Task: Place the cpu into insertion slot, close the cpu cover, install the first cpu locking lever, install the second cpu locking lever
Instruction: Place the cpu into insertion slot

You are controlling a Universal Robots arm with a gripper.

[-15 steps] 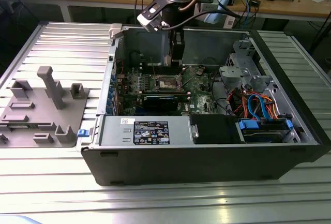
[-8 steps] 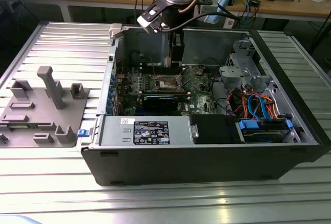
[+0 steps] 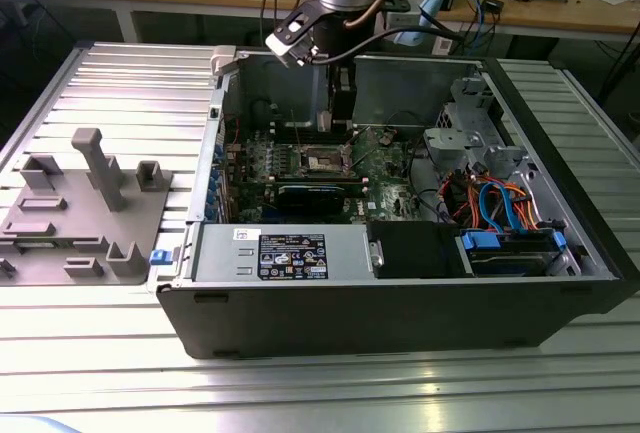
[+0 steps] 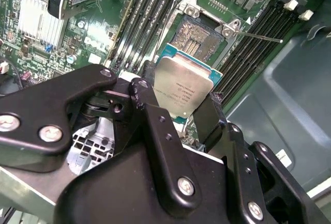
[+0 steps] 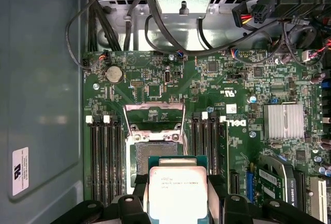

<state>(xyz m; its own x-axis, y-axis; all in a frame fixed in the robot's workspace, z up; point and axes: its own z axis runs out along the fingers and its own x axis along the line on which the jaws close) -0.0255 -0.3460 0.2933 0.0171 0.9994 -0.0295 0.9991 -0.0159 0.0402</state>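
Black gripper fingers grip the cpu by two opposite edges, holding it face up close over the uncovered slot on the green board, the cover swung open beyond it.

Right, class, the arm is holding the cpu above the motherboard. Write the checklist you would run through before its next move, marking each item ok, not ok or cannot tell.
1. Grip: ok, the gripper is shut on the cpu at two opposite edges.
2. Target free: ok, the insertion slot shows a bare pin field.
3. Lid out of the way: ok, the cpu cover stands swung up off the slot.
4. Latch released: ok, one locking lever sits swung aside.
5. Chip orientation against the slot: cannot tell.
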